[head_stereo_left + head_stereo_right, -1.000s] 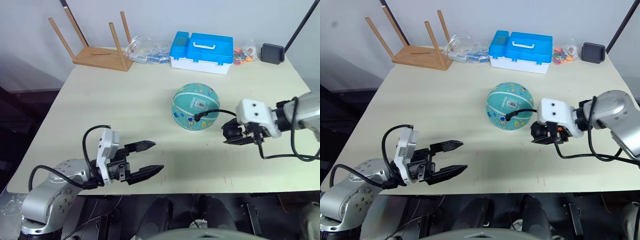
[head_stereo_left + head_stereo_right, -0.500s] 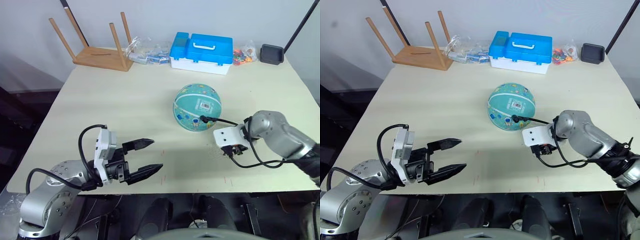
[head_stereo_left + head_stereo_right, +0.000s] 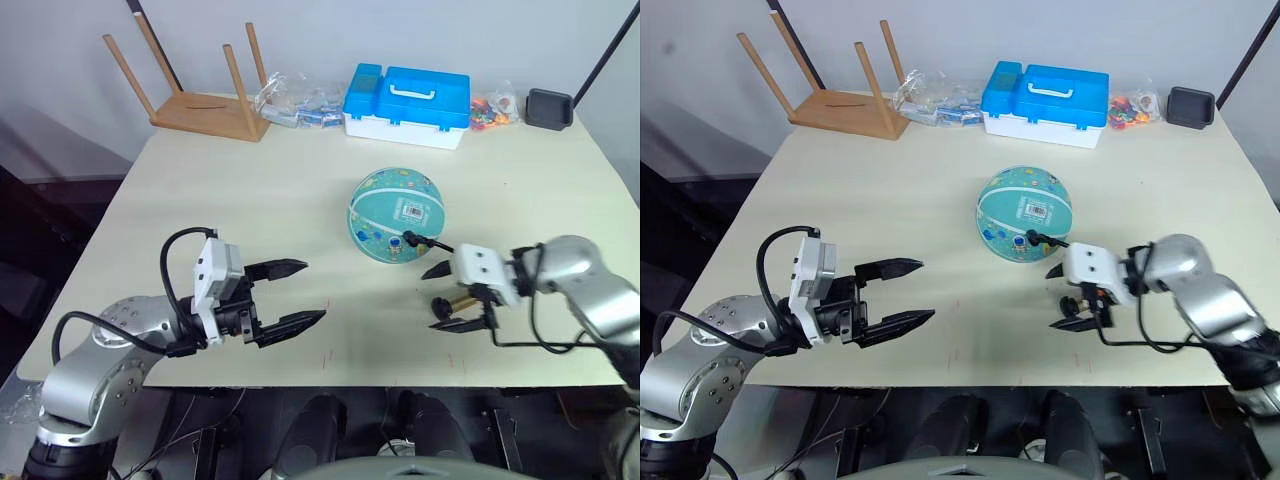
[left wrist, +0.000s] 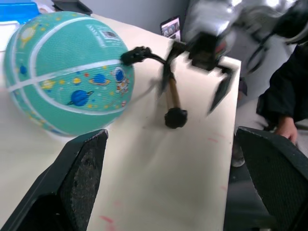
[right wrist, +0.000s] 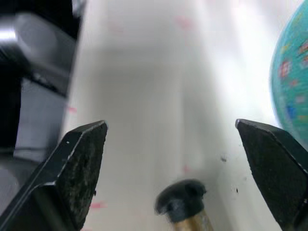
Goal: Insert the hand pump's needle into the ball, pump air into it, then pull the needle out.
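From my head, the teal printed soft ball [image 3: 394,214] sits mid-bench, hose fitting at its near side; my right pincer [image 3: 447,297] gapes wide around the amber-gold pump cylinder [image 3: 461,301]. My left wrist shows the pump's long axis running toward me, black knob [image 4: 175,117] nearest; left pincer [image 3: 295,294] wide, well apart.

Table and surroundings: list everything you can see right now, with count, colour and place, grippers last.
ball: one, teal with cartoon prints, mid-table.
hand pump: one, amber with black handle, on the table between the right gripper's fingers.
hose: one, black, fitting at the ball's surface; needle itself too small to see.
plastic case: one, blue and white, far edge.
stool: one, wooden, upturned, far left corner.
clear bags: a few, beside the case.
small black item: one, far right corner.
table: one, cream.
left gripper: open, near front left edge.
right gripper: open around the pump.
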Motion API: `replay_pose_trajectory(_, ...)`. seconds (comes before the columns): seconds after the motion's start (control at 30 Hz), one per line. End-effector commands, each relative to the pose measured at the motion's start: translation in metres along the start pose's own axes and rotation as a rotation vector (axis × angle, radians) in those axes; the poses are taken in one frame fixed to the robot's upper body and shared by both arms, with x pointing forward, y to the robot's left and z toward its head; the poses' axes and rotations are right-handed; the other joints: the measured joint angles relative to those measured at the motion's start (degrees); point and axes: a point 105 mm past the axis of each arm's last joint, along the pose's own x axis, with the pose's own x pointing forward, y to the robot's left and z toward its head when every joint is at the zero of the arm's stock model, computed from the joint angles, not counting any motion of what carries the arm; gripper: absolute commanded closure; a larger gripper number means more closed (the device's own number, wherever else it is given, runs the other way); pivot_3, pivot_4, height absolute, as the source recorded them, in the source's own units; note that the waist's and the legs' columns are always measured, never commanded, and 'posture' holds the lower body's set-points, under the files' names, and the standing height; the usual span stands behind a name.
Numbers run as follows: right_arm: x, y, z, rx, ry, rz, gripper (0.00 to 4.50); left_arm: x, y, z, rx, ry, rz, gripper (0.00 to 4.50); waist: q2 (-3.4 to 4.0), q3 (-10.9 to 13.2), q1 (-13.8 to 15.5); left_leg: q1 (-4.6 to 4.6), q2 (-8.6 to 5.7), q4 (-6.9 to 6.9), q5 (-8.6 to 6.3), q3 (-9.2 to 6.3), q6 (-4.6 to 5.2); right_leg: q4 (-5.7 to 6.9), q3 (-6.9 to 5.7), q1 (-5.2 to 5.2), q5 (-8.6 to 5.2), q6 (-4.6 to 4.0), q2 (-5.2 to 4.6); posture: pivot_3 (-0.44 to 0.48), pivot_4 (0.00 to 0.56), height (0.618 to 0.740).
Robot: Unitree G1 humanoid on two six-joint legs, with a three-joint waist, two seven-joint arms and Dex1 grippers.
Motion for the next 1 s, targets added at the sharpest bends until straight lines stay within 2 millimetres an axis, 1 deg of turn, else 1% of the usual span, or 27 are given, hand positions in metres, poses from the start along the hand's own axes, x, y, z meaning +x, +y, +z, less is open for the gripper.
replay_pose_trajectory(0.03, -0.022, 0.014, 0.029, -0.034, -0.155, -0.117, 0.06, 0.001, 0.011, 0.014, 0.047, -0.006, -0.017, 0.0, -0.05, 0.0, 0.0, 0.0, 0.0, 0.01, 0.0, -0.02, 0.0, 0.01, -0.01, 0.0, 0.0, 0.0, 0.0, 0.0, 0.15, 0.74)
replay_pose_trajectory(0.17, -0.034, 0.032, 0.044, 0.042, -0.254, -0.253, 0.06, 0.002, 0.03, 0.024, 0.066, -0.007, -0.025, 0.0, -0.02, 0.0, -0.1, 0.05, 0.02, 0.01, 0.01, 0.04, 0.0, 0.1, 0.01, 0.0, 0.0, 0.0, 0.03, 0.0, 0.15, 0.74)
replay_pose_trajectory(0.23, -0.042, 0.043, 0.053, 0.081, -0.302, -0.336, 0.06, 0.008, 0.042, 0.03, 0.081, -0.009, -0.043, 0.0, -0.03, 0.0, -0.4, 0.09, 0.06, 0.04, 0.01, 0.09, 0.01, 0.14, 0.05, 0.0, 0.0, 0.01, 0.06, 0.0, 0.15, 0.74)
replay_pose_trajectory(0.3, -0.048, 0.051, 0.055, 0.105, -0.317, -0.412, 0.06, 0.017, 0.054, 0.034, 0.105, 0.008, -0.05, 0.0, -0.07, 0.0, -0.2, 0.09, 0.06, 0.05, 0.02, 0.05, 0.01, 0.19, 0.03, 0.02, 0.0, 0.01, 0.09, 0.0, 0.15, 0.74)
replay_pose_trajectory(0.4, -0.062, 0.053, 0.055, 0.101, -0.32, -0.548, 0.06, 0.029, 0.066, 0.041, 0.14, 0.019, -0.081, 0.0, -0.13, 0.0, -0.2, 0.11, 0.01, 0.1, 0.07, 0.03, -0.04, 0.2, 0.01, 0.11, 0.01, 0.02, 0.1, 0.0, 0.15, 0.74)
replay_pose_trajectory(0.47, -0.072, 0.055, 0.054, 0.086, -0.32, -0.627, 0.06, 0.041, 0.073, 0.047, 0.168, 0.027, -0.105, 0.0, -0.16, -0.1, -0.4, 0.13, -0.02, 0.12, 0.07, 0.09, -0.04, 0.19, 0.07, 0.12, 0.01, 0.03, 0.1, 0.0, 0.15, 0.74)
replay_pose_trajectory(0.53, -0.08, 0.055, 0.052, 0.098, -0.315, -0.675, 0.06, 0.056, 0.077, 0.056, 0.187, 0.01, -0.124, 0.0, -0.17, 0.0, -0.5, 0.13, -0.03, 0.13, 0.07, 0.09, -0.04, 0.19, 0.08, 0.12, 0.02, 0.04, 0.1, 0.0, 0.15, 0.74)
replay_pose_trajectory(0.67, -0.086, 0.056, 0.048, 0.101, -0.284, -0.707, 0.06, 0.089, 0.086, 0.07, 0.217, -0.026, -0.131, 0.0, -0.21, 0.0, -0.5, 0.13, -0.06, 0.14, 0.08, 0.07, -0.04, 0.21, 0.08, 0.13, 0.02, 0.04, 0.11, 0.0, 0.15, 0.74)
replay_pose_trajectory(0.77, -0.088, 0.056, 0.046, 0.104, -0.269, -0.71, 0.06, 0.112, 0.095, 0.072, 0.23, -0.024, -0.104, 0.0, -0.22, 0.0, -0.7, 0.13, -0.12, 0.14, 0.08, 0.09, -0.04, 0.22, 0.1, 0.12, 0.02, 0.04, 0.12, 0.0, 0.15, 0.74)
replay_pose_trajectory(0.9, -0.087, 0.056, 0.046, 0.093, -0.254, -0.7, 0.06, 0.123, 0.1, 0.072, 0.246, -0.019, -0.102, 0.0, -0.22, 0.0, -0.7, 0.15, -0.11, 0.14, 0.08, 0.12, -0.03, 0.22, 0.13, 0.11, 0.02, 0.05, 0.13, 0.0, 0.15, 0.74)
replay_pose_trajectory(1.0, -0.08, 0.05, 0.047, 0.083, -0.244, -0.668, 0.06, 0.126, 0.106, 0.065, 0.266, 0.01, -0.085, 0.0, -0.23, 0.0, -0.7, 0.15, -0.06, 0.15, 0.08, 0.11, -0.03, 0.23, 0.13, 0.12, 0.01, 0.05, 0.13, 0.0, 0.15, 0.74)
